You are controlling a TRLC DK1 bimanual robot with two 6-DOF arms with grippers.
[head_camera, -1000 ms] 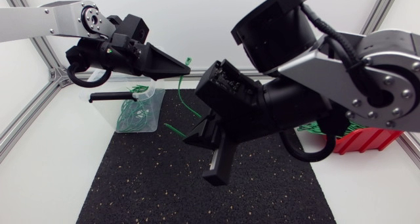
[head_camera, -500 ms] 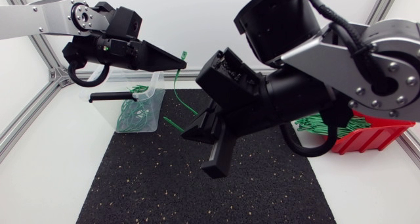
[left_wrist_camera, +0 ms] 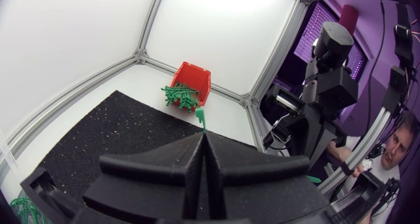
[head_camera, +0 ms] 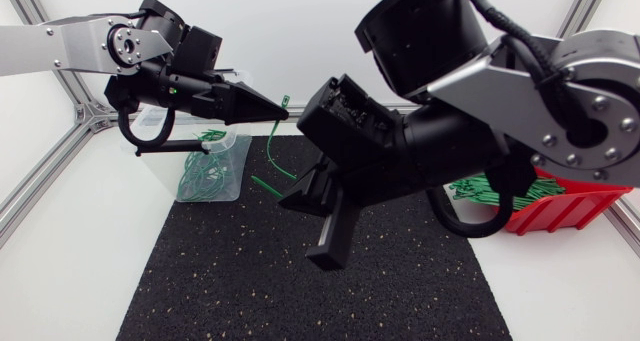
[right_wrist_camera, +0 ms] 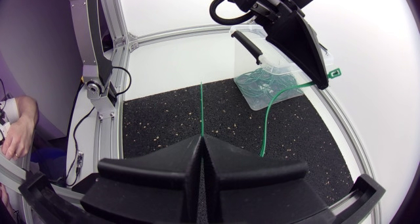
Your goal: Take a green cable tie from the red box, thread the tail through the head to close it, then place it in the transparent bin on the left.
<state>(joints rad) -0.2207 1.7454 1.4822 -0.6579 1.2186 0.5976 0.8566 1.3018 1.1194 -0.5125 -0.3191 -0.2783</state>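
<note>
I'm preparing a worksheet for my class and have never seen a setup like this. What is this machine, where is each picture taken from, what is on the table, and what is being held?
This is a robot with two arms at a table. Each arm ends in a black gripper with two fingers. One picture looks down from above. The other two come from a camera on each arm's wrist. On the table lie a black mat, a red box of spare ties, and a transparent bin with more inside. The left gripper and right gripper are both shut on what looks like one green cable tie, bent between them above the mat.
</note>
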